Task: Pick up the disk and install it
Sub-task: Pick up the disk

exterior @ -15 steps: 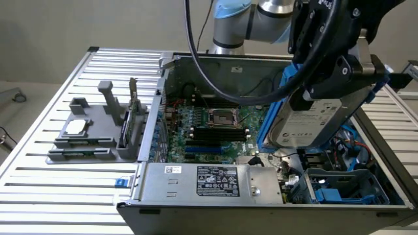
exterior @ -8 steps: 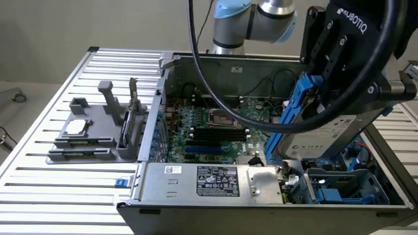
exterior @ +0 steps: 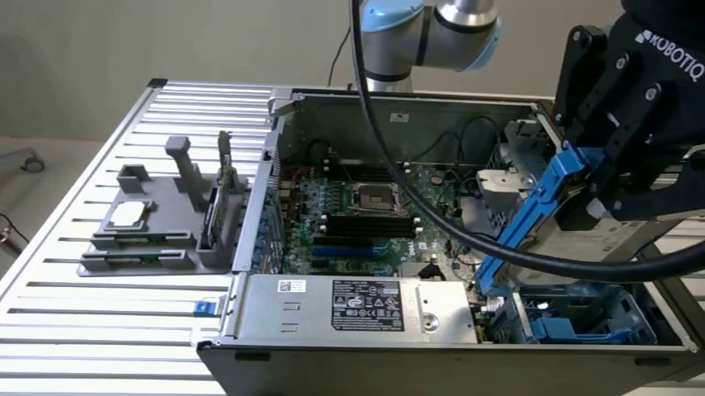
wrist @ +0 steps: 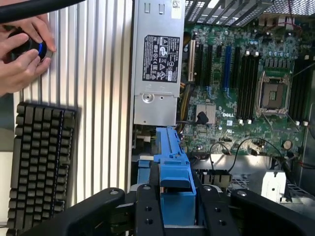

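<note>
Gripper [exterior: 603,177] is clenched on the disk [exterior: 540,206], gripping it across its blue carrier frame. The disk hangs edge-on and tilted just above the drive cage [exterior: 584,318], at the exterior view's right of the open computer case [exterior: 441,367]. The tilt appears intended to line it up with the bay.

Disk [wrist: 173,162] clamped edge-on between the black jaws
Its blue frame ends just short of the power supply [wrist: 158,64] beside the motherboard [wrist: 246,73]; on the ribbed worktop [wrist: 98,98] a keyboard [wrist: 39,167] lies near a person's hands [wrist: 20,59].
</note>
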### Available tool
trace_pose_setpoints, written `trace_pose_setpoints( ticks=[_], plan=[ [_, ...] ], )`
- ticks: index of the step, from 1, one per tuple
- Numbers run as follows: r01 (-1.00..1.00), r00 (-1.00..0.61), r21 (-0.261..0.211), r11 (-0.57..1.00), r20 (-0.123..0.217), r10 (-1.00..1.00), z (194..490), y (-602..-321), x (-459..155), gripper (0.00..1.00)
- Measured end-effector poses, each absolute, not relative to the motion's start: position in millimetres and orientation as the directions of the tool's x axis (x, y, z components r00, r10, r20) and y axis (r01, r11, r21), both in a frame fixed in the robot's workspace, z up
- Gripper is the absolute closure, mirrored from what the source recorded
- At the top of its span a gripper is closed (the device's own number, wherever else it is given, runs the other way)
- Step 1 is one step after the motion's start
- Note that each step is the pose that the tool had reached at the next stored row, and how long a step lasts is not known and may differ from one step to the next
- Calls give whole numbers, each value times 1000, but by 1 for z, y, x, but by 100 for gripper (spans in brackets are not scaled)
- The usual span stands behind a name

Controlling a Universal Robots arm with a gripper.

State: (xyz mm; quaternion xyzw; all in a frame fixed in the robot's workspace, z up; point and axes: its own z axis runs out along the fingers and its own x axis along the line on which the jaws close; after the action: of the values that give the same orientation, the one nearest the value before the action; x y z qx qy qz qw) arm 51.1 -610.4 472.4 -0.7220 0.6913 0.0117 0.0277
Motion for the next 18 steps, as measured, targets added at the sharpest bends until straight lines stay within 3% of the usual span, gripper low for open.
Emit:
trace_pose_setpoints(
  ticks=[18],
  plan=[
    [-999,43,-24,-42,-55,-998,462,-613,101,67]
  ],
)
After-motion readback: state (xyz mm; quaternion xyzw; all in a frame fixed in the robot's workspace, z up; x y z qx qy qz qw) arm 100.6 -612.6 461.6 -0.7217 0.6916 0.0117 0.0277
